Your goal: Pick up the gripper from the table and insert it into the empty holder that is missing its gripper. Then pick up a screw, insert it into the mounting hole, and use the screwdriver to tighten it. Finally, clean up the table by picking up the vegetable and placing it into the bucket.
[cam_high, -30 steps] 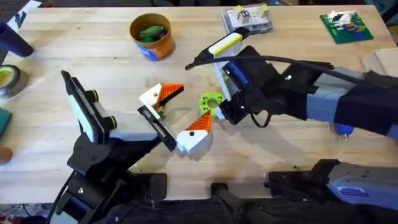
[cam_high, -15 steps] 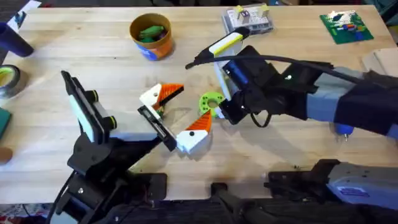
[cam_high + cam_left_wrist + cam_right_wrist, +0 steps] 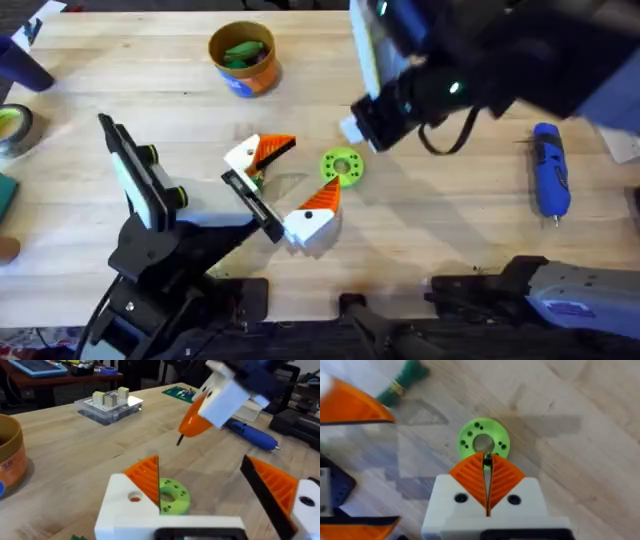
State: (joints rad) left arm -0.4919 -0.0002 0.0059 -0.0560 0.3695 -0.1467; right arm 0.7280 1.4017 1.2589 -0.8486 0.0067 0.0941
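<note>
Vegetable (image 3: 341, 165) on table, right end effector (image 3: 487, 472) pinching dark screw, left end effector (image 3: 215, 495) wide.

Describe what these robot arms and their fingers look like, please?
Both arms are black. The right arm carries a looping cable and a small green light. Each ends in a white block with two orange ribbed wedge fingers; the left arm has green-tipped knobs.
</note>
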